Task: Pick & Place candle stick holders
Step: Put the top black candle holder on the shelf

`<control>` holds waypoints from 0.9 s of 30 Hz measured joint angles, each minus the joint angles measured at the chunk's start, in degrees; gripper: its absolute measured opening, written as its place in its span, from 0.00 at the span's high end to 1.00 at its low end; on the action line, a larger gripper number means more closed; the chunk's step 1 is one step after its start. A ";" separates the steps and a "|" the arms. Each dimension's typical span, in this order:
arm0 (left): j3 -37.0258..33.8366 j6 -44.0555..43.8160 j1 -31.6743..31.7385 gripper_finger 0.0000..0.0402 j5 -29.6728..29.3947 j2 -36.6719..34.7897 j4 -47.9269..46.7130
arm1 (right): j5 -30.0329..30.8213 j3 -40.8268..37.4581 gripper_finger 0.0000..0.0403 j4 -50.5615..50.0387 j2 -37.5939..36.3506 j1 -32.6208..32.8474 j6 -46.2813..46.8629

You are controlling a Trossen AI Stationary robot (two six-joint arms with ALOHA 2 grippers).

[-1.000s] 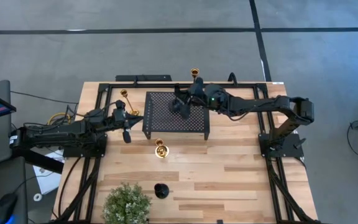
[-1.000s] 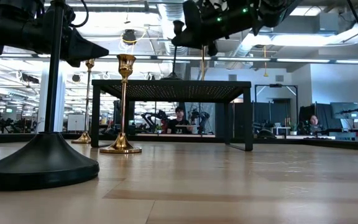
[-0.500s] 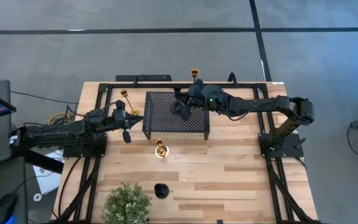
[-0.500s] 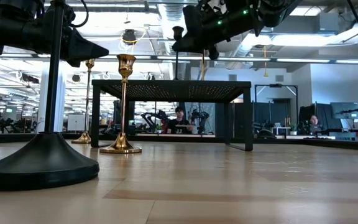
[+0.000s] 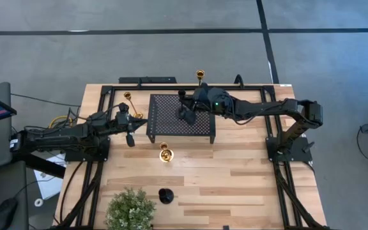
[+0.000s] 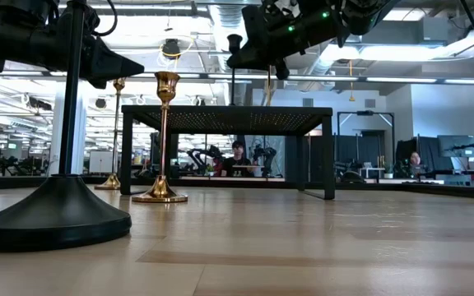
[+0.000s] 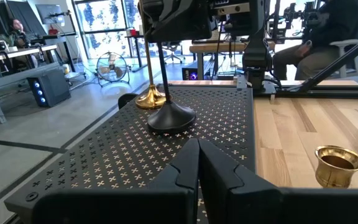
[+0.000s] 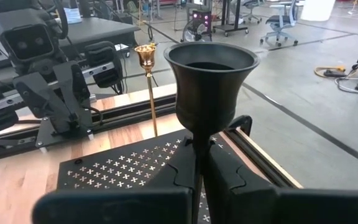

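Observation:
My right gripper (image 5: 187, 108) is shut on a black candle stick holder (image 8: 210, 81) over the black perforated stand (image 5: 180, 116). My left gripper (image 5: 130, 128) hangs shut and empty just left of the stand; its shut fingers show in the left wrist view (image 7: 197, 163). One gold holder (image 5: 128, 98) stands on the table left of the stand, and another (image 5: 200, 75) on the stand's top. A third gold holder (image 5: 165, 153) stands in front of the stand. A second black holder (image 5: 165, 195) stands by its round base near the front edge. My right gripper pinches the black holder's stem (image 8: 197, 140) just under its cup, between the two fingers. The fingers come from the table's right, roughly level, and lie across the stem. The holder stands upright and its round base (image 7: 169, 118) appears to rest on the stand's top.
A green potted plant (image 5: 130, 209) stands at the near left corner. The arms' black base frames (image 5: 98, 150) run along both sides of the table. The wood between the stand and the front edge holds only the gold and black holders.
My right gripper has shifted slightly over the stand's top with the black holder, whose stem now stands closer to upright.

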 joint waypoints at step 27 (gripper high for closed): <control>0.00 -0.01 0.00 0.98 0.00 -0.01 0.00 | -0.07 0.00 0.60 0.00 0.00 0.03 -0.47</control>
